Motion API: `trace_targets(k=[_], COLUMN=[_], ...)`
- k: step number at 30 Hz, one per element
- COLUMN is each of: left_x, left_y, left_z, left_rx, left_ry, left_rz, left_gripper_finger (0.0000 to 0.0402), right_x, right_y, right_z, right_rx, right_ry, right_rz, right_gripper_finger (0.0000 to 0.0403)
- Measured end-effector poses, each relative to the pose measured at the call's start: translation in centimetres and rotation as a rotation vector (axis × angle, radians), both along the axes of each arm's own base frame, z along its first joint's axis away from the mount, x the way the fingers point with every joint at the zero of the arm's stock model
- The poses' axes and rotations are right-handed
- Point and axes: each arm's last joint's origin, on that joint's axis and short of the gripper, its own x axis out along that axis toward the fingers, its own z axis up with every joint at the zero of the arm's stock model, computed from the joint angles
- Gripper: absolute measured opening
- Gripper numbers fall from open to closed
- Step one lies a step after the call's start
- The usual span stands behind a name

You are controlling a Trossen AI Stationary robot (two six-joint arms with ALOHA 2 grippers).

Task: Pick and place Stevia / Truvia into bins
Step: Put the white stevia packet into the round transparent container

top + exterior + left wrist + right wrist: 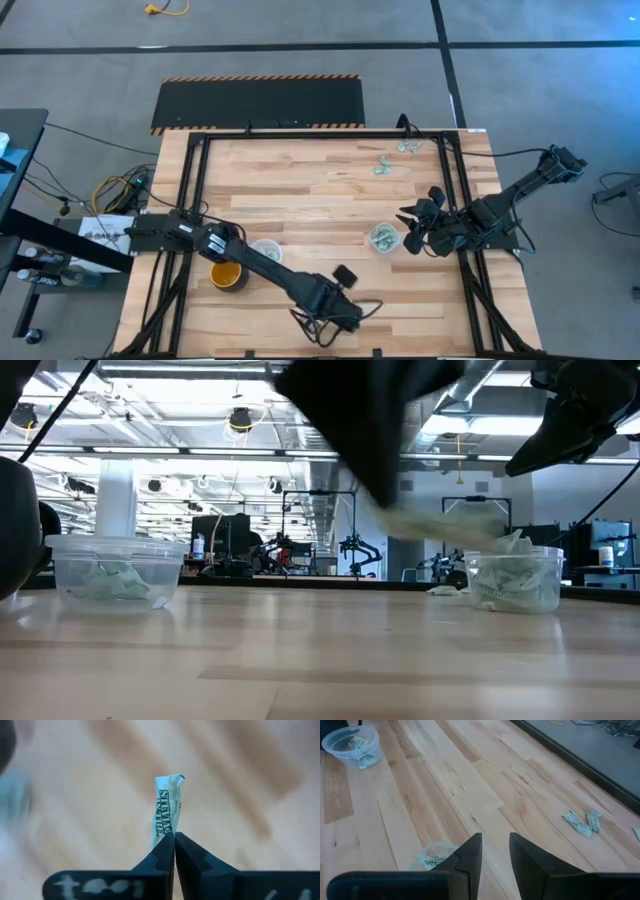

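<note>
1. One sachet [166, 810] is pinched between the left gripper's [174, 840] fingertips; the jaws are fully closed on it and the packet stands upright out of them, green print visible.
2. Left gripper [345, 275] sits at about 6 o'clock on the table [300, 190] in the high view, arm reaching in from 9 o'clock.
3. Left cup [266, 250] is at roughly 9 o'clock, just beside the left arm, with sachets inside. The yellow-orange mug [227, 274] is next to it, toward the near edge.
4. Right cup [384, 238] is at about 4 o'clock, also holding sachets.
5. Right gripper [415, 231] hovers just beside the right cup on its 3 o'clock side. Its jaws are partly apart and nothing is between them; the right wrist view shows a clear gap between its fingers [470, 852].
6. Loose sachets [383, 165] lie at about 1 o'clock near the far edge, with a few more [408, 146] at the far rim.
7. In the low view both cups [512, 580] show crumpled packets inside.
</note>
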Motion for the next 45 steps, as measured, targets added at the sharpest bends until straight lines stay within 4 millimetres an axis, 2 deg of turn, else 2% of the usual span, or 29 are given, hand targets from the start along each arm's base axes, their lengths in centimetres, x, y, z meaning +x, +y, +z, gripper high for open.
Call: trace_targets(k=[4, 7, 12, 16, 19, 23, 26, 29, 32, 38, 45], left_x=[-1.9, -2.8, -3.6, -4.4, -5.5, -7.6, -9.8, -11.9, -13.7, -15.5, -16.2], left_y=[1.7, 3.0, 4.1, 5.0, 5.9, 7.5, 9.0, 10.4, 11.5, 11.9, 11.9], left_z=[1.4, 1.2, 1.6, 1.2, 1.9, 1.9, 2.7, 2.6, 2.7, 1.0, -0.1], left_rx=[0.134, 0.208, 0.140, 0.179, 0.192, 0.227, 0.239, 0.248, 0.181, -0.006, -0.015], left_ry=[0.130, 0.203, 0.261, 0.265, 0.252, 0.282, 0.290, 0.293, 0.274, 0.264, 0.328], left_rz=[0.155, 0.286, 0.349, 0.422, 0.476, 0.560, 0.628, 0.699, 0.745, 0.751, 0.761], left_gripper_finger=[0.0000, 0.0000, 0.0000, 0.0000, 0.0000, 0.0000, 0.0000, 0.0000, 0.0000, 0.0000, 0.0000], right_x=[0.0, 0.0, 0.0, 0.0, 0.0, 0.0, 0.0, 0.1, 0.0, 0.1, 0.1], right_y=[0.0, 0.0, 0.0, 0.0, 0.0, 0.0, 0.0, 0.0, 0.0, 0.0, 0.1], right_z=[0.0, 0.0, 0.0, 0.0, 0.0, 0.0, 0.0, 0.0, 0.0, 0.1, 0.1], right_rx=[0.000, 0.000, 0.000, 0.002, 0.003, 0.004, 0.004, 0.004, 0.004, 0.005, 0.010], right_ry=[0.000, 0.000, 0.000, -0.004, -0.007, -0.007, -0.007, -0.007, -0.008, -0.008, -0.017], right_rz=[0.000, 0.000, 0.000, 0.000, 0.000, 0.000, 0.000, 0.000, 0.000, 0.000, 0.000], right_gripper_finger=[0.0093, 0.0093, 0.0093, 0.0093, 0.0093, 0.0093, 0.0093, 0.0093, 0.0093, 0.0093, 0.0093])
